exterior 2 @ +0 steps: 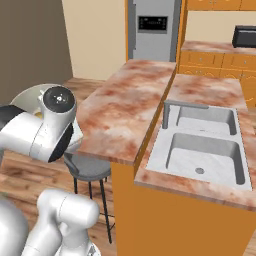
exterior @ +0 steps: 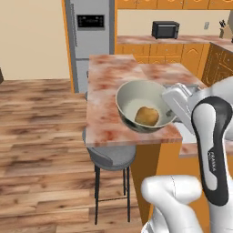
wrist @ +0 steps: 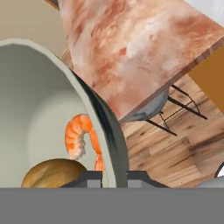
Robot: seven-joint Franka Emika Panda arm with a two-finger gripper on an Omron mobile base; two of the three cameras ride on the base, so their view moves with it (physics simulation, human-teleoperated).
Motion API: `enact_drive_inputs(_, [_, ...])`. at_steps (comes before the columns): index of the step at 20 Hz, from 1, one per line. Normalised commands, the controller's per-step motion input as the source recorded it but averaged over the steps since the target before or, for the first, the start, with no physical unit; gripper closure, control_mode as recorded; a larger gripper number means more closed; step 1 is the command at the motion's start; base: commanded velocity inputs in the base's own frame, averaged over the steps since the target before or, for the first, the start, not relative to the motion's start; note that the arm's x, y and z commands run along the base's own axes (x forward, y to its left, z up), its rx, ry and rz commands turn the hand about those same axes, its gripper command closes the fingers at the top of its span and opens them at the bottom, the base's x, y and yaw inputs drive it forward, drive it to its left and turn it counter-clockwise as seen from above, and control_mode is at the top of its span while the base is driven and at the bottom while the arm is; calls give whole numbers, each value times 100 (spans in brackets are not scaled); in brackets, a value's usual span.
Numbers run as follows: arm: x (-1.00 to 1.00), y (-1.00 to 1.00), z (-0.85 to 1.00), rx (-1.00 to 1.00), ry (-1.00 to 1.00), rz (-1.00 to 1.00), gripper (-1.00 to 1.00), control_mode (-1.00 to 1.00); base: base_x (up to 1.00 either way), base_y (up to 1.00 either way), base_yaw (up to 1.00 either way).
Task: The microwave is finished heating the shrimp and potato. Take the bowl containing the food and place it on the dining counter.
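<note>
The bowl is riding in the air off the near end of the dining counter, its rim wall pinched between the gripper jaws, with the potato and a shrimp inside. It should be levelled, lowered well inside the counter edge above the stool, and released only once seated. The finger tips are mostly cut off, and the arm is hiding most of the bowl in the right base view.
</note>
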Motion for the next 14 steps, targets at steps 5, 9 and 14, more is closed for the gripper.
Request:
enact_drive_inputs(5, [100,0,0,6,49,-12,100,-100,0,0,0])
enact_drive_inputs(9, [97,0,-21,2,29,-14,100,-100,0,0,0])
enact_drive_inputs(14, [26,-16,-30,3,4,-4,100,-100,0,0,0])
